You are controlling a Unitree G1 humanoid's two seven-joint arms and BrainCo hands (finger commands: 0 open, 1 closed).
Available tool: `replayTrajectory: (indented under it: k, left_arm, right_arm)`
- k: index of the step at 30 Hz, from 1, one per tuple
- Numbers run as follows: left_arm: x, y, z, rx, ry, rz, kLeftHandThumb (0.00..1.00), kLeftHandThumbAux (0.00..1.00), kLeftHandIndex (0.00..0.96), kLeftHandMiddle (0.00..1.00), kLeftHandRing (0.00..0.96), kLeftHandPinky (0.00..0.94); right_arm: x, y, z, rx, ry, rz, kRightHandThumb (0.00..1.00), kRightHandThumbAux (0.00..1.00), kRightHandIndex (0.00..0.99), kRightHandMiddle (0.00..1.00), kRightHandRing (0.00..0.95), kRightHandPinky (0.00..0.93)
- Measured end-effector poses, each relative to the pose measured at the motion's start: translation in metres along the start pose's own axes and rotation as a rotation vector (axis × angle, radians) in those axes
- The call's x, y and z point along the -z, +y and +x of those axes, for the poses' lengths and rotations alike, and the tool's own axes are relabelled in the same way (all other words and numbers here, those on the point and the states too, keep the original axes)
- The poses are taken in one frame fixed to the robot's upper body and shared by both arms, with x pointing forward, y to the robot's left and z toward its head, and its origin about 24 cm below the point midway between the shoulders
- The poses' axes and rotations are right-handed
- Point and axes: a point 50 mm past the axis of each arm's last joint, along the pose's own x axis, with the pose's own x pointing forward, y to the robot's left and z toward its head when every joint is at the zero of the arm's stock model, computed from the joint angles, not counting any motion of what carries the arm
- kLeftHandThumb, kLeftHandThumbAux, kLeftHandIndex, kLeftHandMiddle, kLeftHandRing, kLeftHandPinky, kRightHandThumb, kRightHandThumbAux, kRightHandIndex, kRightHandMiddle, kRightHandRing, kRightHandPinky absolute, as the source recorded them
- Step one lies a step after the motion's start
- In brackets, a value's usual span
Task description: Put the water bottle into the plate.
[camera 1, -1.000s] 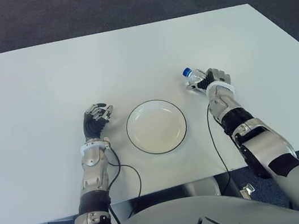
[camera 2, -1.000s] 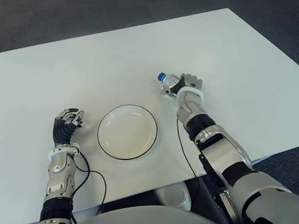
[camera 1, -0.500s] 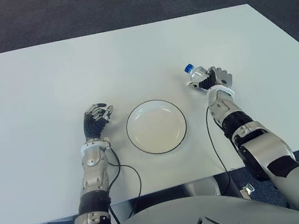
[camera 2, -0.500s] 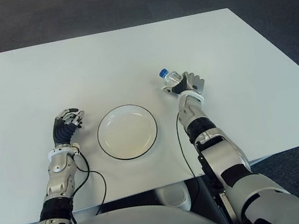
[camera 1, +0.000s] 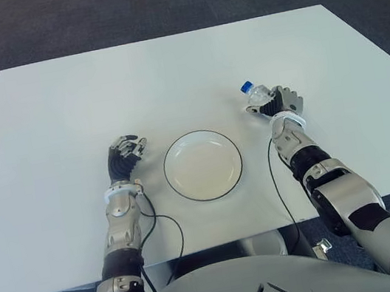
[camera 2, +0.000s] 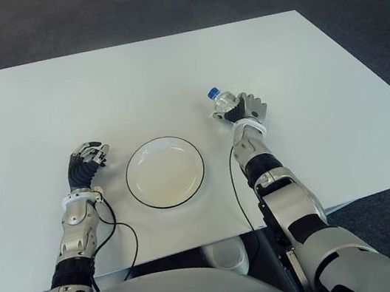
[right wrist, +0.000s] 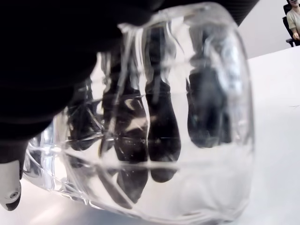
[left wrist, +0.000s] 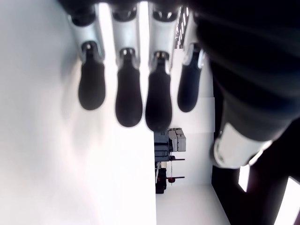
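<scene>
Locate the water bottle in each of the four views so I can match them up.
Left eye view: water bottle in the right hand, right of the plate.
Right eye view: same bottle, up and right of the plate, blue cap toward the far edge.
Left wrist view: not in it; only the left hand over the table.
Right wrist view: fills the picture, fingers wrapped behind it.
Shared landmark: the black-rimmed plate, in both eye views.

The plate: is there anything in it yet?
Empty. The plate shows only its bare white inside; the water bottle is beside it, in the right hand.
</scene>
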Motion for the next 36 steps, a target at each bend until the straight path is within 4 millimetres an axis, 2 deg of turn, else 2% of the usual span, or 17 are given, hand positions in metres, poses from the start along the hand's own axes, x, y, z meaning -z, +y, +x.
replayTrajectory:
  k: [13,19,25,36]
  left_arm:
    - [-0.001,-0.001,0.002,-0.011,0.001,-0.006,0.707,0.715,0.433,0.64,0.633,0.623]
    - [-0.003,-0.001,0.004,-0.012,-0.006,-0.008,0.706,0.715,0.433,0.64,0.633,0.627]
    - [-0.002,-0.001,0.004,-0.014,-0.004,-0.016,0.706,0.715,0.433,0.653,0.641,0.633]
    - [0.0,-0.001,0.003,-0.014,0.007,-0.015,0.706,0.714,0.434,0.653,0.641,0.634]
  right_arm:
    - [-0.001,-0.002,-0.007,0.097,-0.024,0.126,0.708,0.723,0.431,0.811,0.83,0.849]
    - [-0.004,-0.002,-0.027,0.134,-0.067,0.239,0.708,0.723,0.434,0.811,0.832,0.847]
    - [-0.01,-0.004,-0.05,0.185,-0.185,0.382,0.706,0.723,0.439,0.829,0.844,0.85]
    - [-0.023,-0.021,-0.057,0.279,-0.413,0.518,0.703,0.726,0.438,0.875,0.879,0.88]
